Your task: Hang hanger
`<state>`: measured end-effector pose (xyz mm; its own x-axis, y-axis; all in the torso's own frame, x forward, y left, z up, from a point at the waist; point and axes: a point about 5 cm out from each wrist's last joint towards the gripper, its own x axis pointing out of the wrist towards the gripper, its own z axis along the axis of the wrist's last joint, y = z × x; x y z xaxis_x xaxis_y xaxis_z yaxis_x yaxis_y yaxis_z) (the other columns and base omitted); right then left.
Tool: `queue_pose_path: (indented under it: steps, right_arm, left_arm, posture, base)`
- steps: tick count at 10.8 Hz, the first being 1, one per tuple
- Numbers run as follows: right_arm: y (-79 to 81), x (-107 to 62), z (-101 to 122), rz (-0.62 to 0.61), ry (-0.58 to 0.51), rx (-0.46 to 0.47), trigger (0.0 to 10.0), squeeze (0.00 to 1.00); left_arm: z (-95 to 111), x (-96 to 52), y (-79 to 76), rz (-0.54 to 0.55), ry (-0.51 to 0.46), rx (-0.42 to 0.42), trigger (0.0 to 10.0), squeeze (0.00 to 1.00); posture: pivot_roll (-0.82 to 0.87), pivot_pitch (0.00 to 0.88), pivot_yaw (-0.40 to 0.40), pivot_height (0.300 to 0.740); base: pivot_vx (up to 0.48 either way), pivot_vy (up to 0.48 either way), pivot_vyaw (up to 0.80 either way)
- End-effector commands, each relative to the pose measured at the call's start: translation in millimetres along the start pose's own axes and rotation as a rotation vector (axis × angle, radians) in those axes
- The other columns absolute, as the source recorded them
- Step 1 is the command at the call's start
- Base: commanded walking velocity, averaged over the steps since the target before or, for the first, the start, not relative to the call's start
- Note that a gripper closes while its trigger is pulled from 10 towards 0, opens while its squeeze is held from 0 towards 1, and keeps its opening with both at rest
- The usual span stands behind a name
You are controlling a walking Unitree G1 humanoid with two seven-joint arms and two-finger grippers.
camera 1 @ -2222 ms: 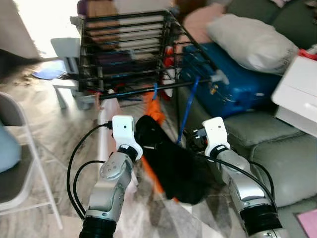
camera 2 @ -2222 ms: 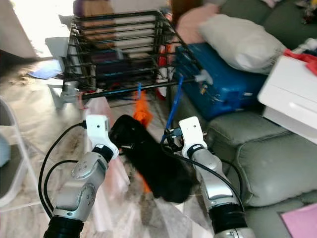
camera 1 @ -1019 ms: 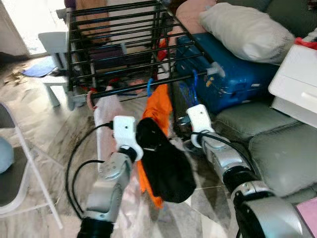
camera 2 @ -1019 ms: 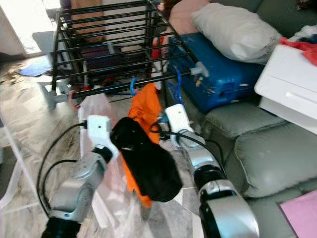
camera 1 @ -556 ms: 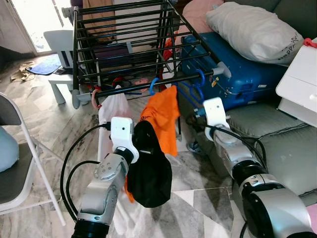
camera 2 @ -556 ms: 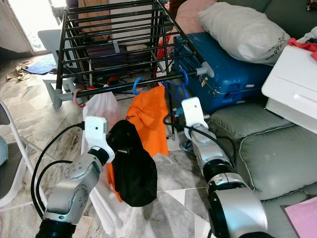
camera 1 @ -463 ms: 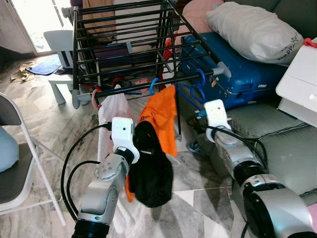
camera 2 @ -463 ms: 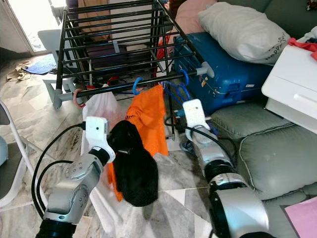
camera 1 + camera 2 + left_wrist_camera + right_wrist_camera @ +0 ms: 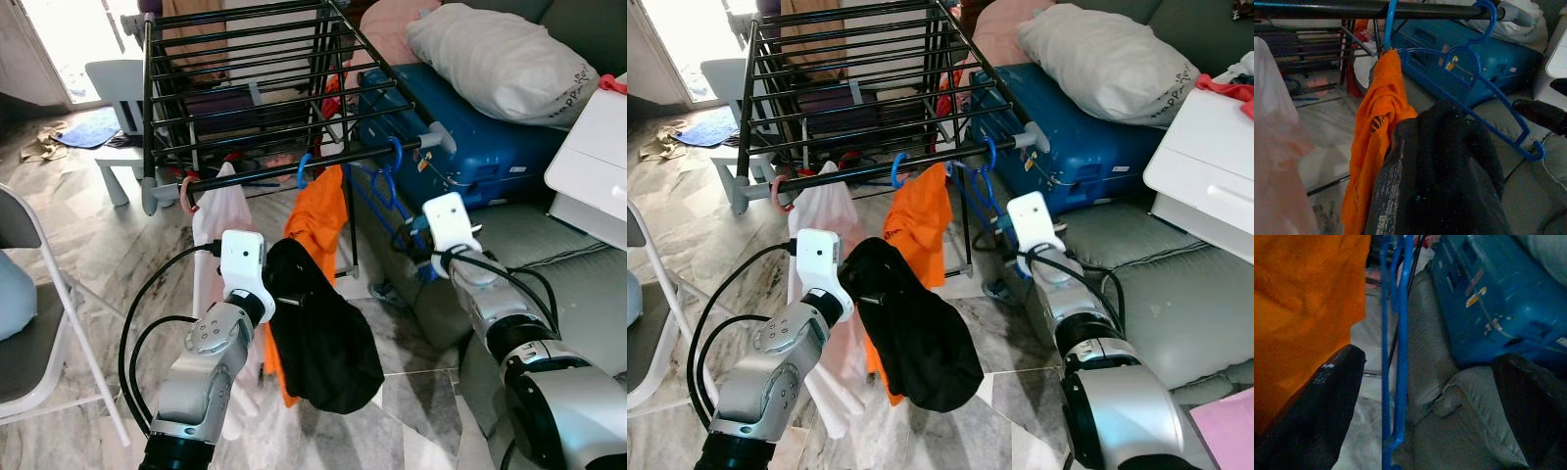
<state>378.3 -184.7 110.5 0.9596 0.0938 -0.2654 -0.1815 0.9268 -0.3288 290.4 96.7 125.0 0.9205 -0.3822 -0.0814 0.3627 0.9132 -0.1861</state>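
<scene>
- Spread fingers [image 9: 1312,411] of the right gripper [image 9: 1420,406] are standing apart on either side of the blue hanger [image 9: 1469,93], with no contact showing between them and the plastic.
- Left gripper [image 9: 1415,161] fingers are pressing into a black garment [image 9: 323,338], which is draping over them and hanging down in front of the left arm.
- That blue hanger is hanging empty by its hook from the front bar of the black drying rack [image 9: 245,98], near the rack's right end.
- Beside it on the same bar, an orange garment [image 9: 313,235] is hanging from a second blue hook, and a pale pinkish garment [image 9: 828,220] is hanging further toward the robot's left.
- Just behind the right gripper, a blue suitcase [image 9: 470,137] is lying on a grey sofa [image 9: 1176,294], with a white pillow [image 9: 500,59] resting on top of it.
- On the left side, a folding chair [image 9: 39,323] is standing on the marble-patterned floor [image 9: 108,255].
</scene>
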Motion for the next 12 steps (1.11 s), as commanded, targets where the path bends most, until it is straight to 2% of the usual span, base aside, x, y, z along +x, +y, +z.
queue_pose_path:
  steps: [1, 2, 3, 4, 7, 10, 11, 12]
  right_arm:
    - [-2.6, 0.7, 3, 0.023, -0.006, 0.034, 10.0, 0.0]
    - [-1.8, 0.4, -1, 0.045, 0.028, 0.052, 10.0, 0.0]
    - [3.6, 0.9, -4, 0.068, 0.048, 0.076, 3.5, 0.0]
    - [8.0, 1.6, -4, 0.076, 0.05, 0.096, 0.0, 0.0]
    - [19.3, 1.5, -9, 0.1, 0.069, 0.1, 0.0, 0.0]
    - [20.7, 1.5, -9, 0.093, 0.072, 0.113, 0.6, 0.0]
    - [19.3, 1.3, -10, 0.086, 0.071, 0.113, 1.1, 0.0]
    - [17.5, 1.1, -10, 0.08, 0.069, 0.104, 7.7, 0.0]
  left_arm:
    - [10, -1.0, -0.6, -0.008, -0.03, 0.021, 10.0, 0.0]
    - [10, -1.4, 0.0, -0.01, -0.024, 0.025, 10.0, 0.0]
    - [10, -1.9, 0.4, -0.014, -0.017, 0.034, 10.0, 0.0]
    - [10, -2.1, 0.4, -0.016, -0.017, 0.04, 10.0, 0.0]
    - [11, -3.4, 1.6, -0.016, -0.013, 0.046, 10.0, 0.0]
    - [12, -1.6, -0.5, -0.029, -0.008, 0.049, 10.0, 0.0]
    - [12, -0.5, -1.5, -0.035, -0.01, 0.048, 10.0, 0.0]
    - [13, 0.3, -2.8, -0.043, -0.018, 0.044, 10.0, 0.0]
  posture:
    - [-0.08, 0.028, 0.07, 0.74]
    - [-0.08, 0.032, 0.074, 0.74]
    - [-0.07, 0.034, 0.078, 0.74]
    - [-0.07, 0.033, 0.078, 0.74]
    - [-0.06, 0.034, 0.083, 0.74]
    - [-0.06, 0.025, 0.085, 0.74]
    - [-0.07, 0.022, 0.084, 0.74]
    - [-0.07, 0.023, 0.083, 0.74]
  base:
    - [0.0, 0.0, 0.0]
    - [0.0, 0.0, 0.0]
    - [0.0, 0.0, 0.0]
    - [0.0, 0.0, 0.0]
    - [0.0, 0.0, 0.0]
    - [0.0, 0.0, 0.0]
    - [0.0, 0.0, 0.0]
    - [0.0, 0.0, 0.0]
